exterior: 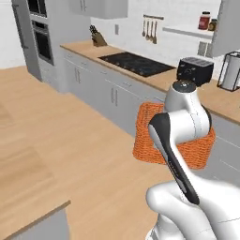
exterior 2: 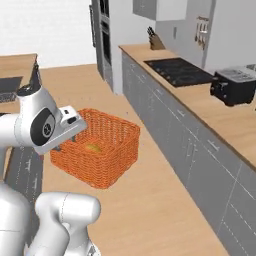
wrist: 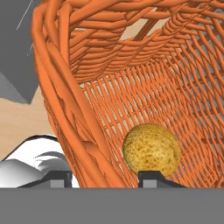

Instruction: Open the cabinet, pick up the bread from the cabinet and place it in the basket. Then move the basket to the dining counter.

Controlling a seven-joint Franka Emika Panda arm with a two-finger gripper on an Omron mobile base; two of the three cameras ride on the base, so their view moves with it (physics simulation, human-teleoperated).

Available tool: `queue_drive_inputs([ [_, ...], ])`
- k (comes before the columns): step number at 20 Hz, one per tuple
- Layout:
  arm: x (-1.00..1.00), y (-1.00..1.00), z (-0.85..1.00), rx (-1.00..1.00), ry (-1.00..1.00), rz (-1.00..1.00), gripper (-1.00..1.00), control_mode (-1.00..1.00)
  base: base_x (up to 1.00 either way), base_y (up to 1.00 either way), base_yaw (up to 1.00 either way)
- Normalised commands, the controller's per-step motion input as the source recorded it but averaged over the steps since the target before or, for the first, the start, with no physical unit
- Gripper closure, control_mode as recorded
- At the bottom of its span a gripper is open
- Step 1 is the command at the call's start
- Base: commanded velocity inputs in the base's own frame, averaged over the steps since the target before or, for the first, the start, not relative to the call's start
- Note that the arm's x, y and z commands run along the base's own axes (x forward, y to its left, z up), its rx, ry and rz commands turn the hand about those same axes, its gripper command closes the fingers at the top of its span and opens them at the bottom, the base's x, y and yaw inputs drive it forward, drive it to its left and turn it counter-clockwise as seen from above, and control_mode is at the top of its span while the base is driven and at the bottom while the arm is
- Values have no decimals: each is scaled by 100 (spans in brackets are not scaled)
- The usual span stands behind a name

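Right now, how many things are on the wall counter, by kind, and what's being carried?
Toaster: 1
Knife block: 1
Paper towel holder: 1
Basket, carried: 1
Bread inside it: 1
Total: 5

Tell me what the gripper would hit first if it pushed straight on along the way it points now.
Most likely the basket itself. In the hand view the gripper straddles the near wall, so the rim between its fingertips comes first. Just beyond the inner fingertip, the bread lies inside; depth is hard to judge.
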Motion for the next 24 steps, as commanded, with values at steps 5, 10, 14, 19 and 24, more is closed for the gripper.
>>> queue_drive_inputs([
  [5, 0, 0, 0, 0, 0, 0, 100, 100, -72, 8, 77],
  [10, 0, 0, 0, 0, 0, 0, 100, 100, -38, 37, 68],
  [14, 0, 0, 0, 0, 0, 0, 100, 100, 0, 79, 37],
  [19, 0, 0, 0, 0, 0, 0, 100, 100, 6, 80, -4],
  [24, 0, 0, 0, 0, 0, 0, 100, 100, 22, 79, -15],
])
